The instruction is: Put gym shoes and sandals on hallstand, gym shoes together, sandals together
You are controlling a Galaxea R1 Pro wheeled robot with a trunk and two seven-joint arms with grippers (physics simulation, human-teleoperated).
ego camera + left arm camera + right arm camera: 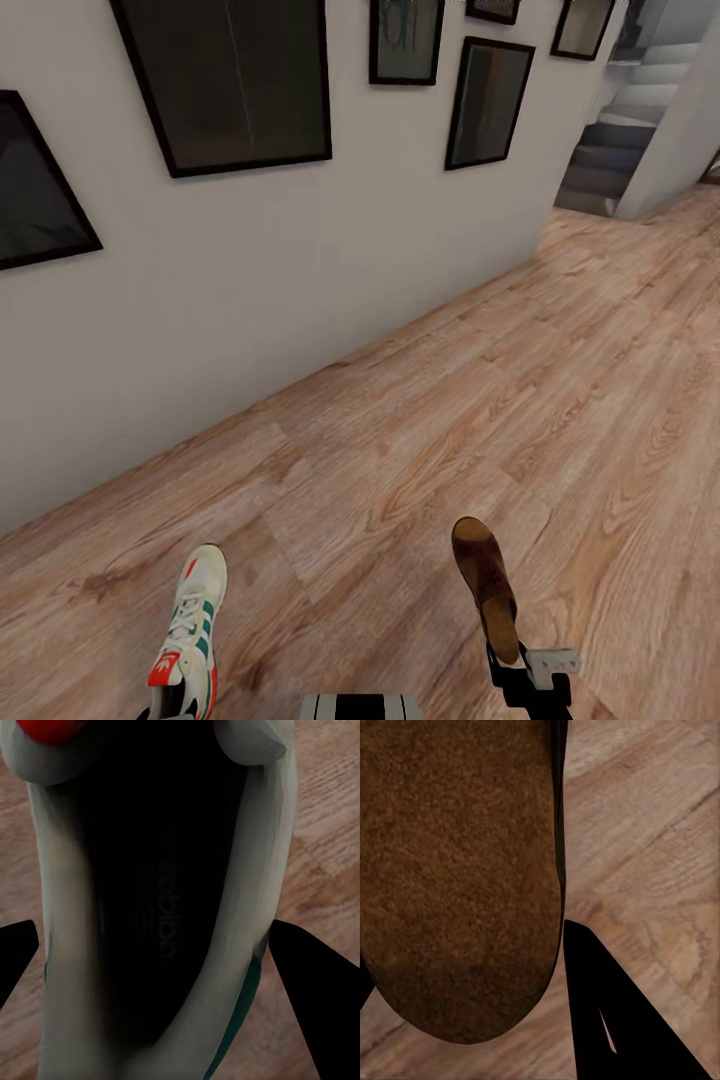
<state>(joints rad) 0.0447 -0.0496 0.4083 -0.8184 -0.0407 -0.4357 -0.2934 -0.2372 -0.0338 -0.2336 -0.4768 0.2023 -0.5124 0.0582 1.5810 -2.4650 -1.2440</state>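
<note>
The largest part of the head view is taken up by a plain pale grey wall (250, 290), on which several black-framed dark pictures (235, 80) are hung, and by the light-brown wood-grain plank corridor floor (520, 400), which runs from the near edge to a grey staircase (620, 140) seen at the far right. At the lower left of that view a cream-white lace-up gym shoe (190, 630) with green side stripes and a red-orange tongue patch is held with its toe pointing away from the robot; whether it is clear of the floor cannot be told. In the left wrist view the dark inside of this gym shoe (165, 915) is seen from its heel end, with the two black fingers of the left pincer (161, 964) set against its pale sides, so the pincer is closed onto the shoe at about the shoe's width. At the lower right of the head view a slim brown leather-look sandal (485, 585) with a tan insole is gripped at its heel end by the right pincer (515, 665), toe forward. In the right wrist view the sandal's brown surface (457, 870) is seen close up, with one black finger (615, 1012) lying against its edge above the planks; the other finger is all but hidden.
</note>
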